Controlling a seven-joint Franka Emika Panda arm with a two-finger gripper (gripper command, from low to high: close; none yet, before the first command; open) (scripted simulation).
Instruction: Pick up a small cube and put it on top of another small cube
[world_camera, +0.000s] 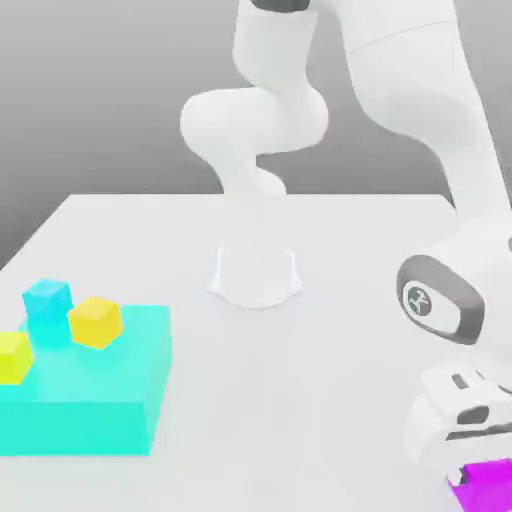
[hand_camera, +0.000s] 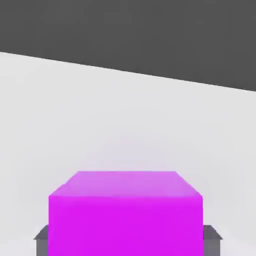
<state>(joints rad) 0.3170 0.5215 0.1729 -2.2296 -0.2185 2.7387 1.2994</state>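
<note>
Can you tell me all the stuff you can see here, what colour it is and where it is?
table: one, white, under everything.
big block: one, cyan, flat on the table at the exterior view's left.
small cyan cube: one, cyan, on top of the big block, toward its back.
yellow cubes: two, yellow, on top of the big block; one beside the small cyan cube, one at the picture's left edge.
purple cube: one, magenta-purple, on the table at the exterior view's lower right, between the pincer's fingers.
arm: one, white, rising from its round base at the table's middle and bending down to the purple cube.
pincer: one, grey fingers, shut on the purple cube.
</note>
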